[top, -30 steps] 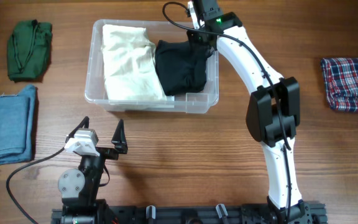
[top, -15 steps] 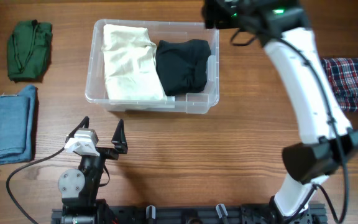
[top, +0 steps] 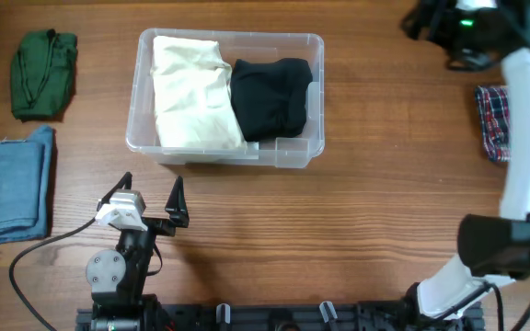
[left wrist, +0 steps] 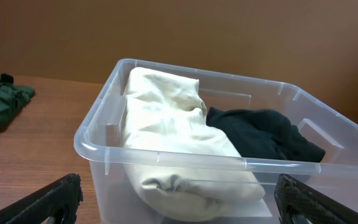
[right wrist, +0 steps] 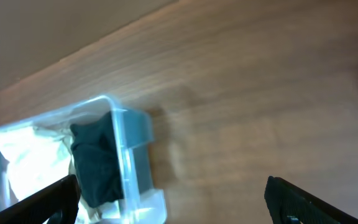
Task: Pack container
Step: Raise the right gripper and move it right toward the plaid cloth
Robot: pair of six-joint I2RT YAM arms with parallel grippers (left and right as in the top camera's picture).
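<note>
Clear rectangular plastic container [top: 288, 152] at table [top: 357, 211] centre-back, folded cream cloth [top: 191, 92] and black cloth [top: 267, 97] side by side inside. Left hand [top: 153, 178] just in front, fingers apart, empty. Right hand [right wrist: 171, 182] well right of container, fingers apart, empty.

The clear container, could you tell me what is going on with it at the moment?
The right robot arm is moving away from it. The container holds a cream cloth and a black garment side by side. The right gripper is open and empty near the plaid cloth; the left gripper sits open in front of the container.
</note>
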